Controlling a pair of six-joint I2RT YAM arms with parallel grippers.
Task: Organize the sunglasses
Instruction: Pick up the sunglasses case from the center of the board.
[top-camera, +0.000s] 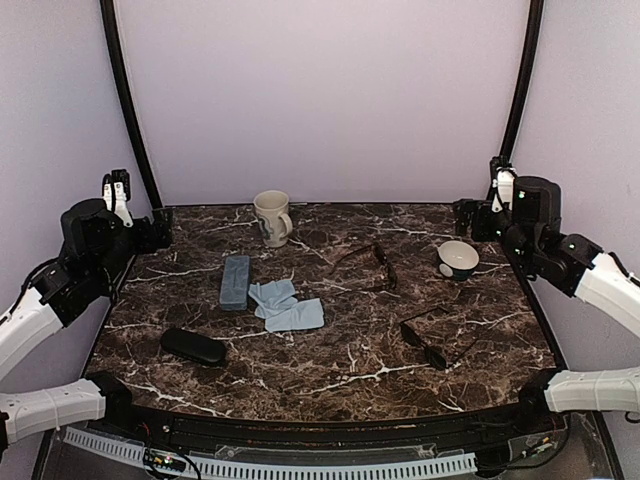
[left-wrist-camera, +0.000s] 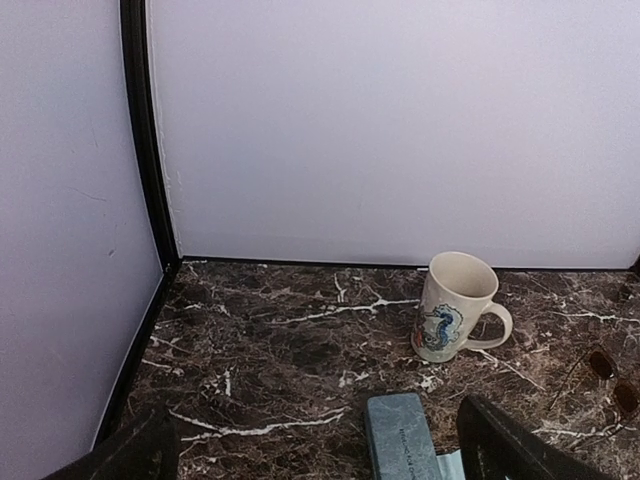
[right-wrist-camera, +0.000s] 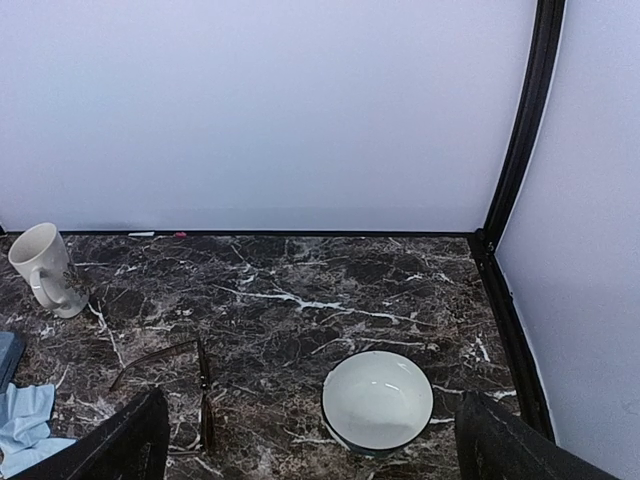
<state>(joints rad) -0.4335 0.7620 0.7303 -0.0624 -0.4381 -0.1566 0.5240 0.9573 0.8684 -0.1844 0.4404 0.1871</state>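
1. Sunglasses, brownish-framed (top-camera: 368, 266) — on the table (top-camera: 330, 372), between mug (top-camera: 272, 217) and bowl (top-camera: 458, 260).
2. Sunglasses, black-framed (top-camera: 438, 342) — front right, outside any case.
3. Grey-blue case (top-camera: 235, 282), black case (top-camera: 193, 346) — both closed, left side.
4. Left gripper (top-camera: 160, 229), right gripper (top-camera: 467, 216) — jaws apart.

It looked like a robotics test booth, not anyone's home. Plain pale walls (top-camera: 320, 100) closed in three sides of a dark marble-patterned table (top-camera: 330, 370), and black poles (top-camera: 125, 100) curved up at the back corners. Two black-and-white machines, the left arm (top-camera: 85, 250) and the right arm (top-camera: 545, 240), were mounted at the near edge, above a slotted white cable strip (top-camera: 300, 467). The household bits, a mug (top-camera: 271, 217), a bowl (top-camera: 458, 259), brownish sunglasses (top-camera: 368, 262) and black sunglasses (top-camera: 437, 343), lay spread apart like props.
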